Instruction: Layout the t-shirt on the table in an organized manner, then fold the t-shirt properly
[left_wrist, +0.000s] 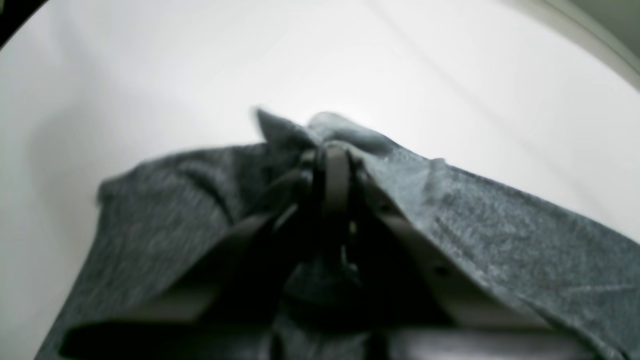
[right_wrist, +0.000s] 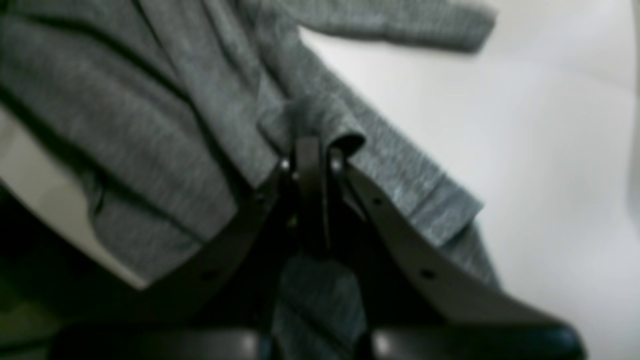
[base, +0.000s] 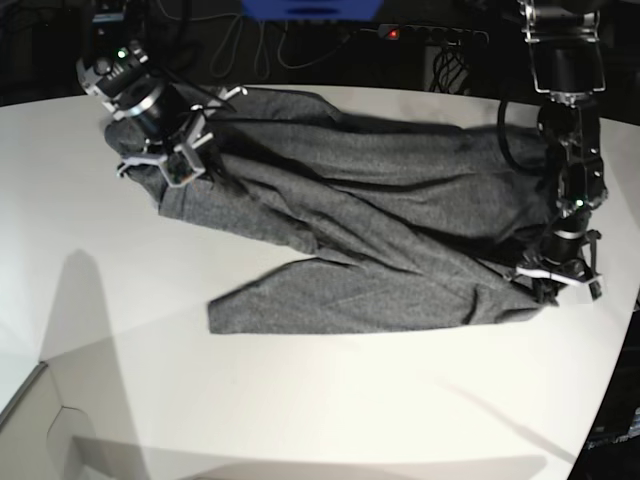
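The dark grey t-shirt (base: 380, 215) lies stretched and wrinkled across the back half of the white table (base: 330, 400), one long sleeve (base: 330, 300) pointing toward the front left. My left gripper (base: 562, 278), on the base view's right, is shut on a bunched corner of the t-shirt (left_wrist: 450, 200); its jaws (left_wrist: 334, 165) pinch the fabric well above the table (left_wrist: 250, 60). My right gripper (base: 178, 160), at the back left, is shut on a fold of the t-shirt (right_wrist: 175, 125); its closed tips (right_wrist: 312, 150) grip a rolled edge.
The table's curved edge (base: 625, 340) runs close past the left gripper on the right. Cables and a power strip (base: 420, 35) lie behind the table's far edge. A white box flap (base: 40, 420) shows at the front left corner.
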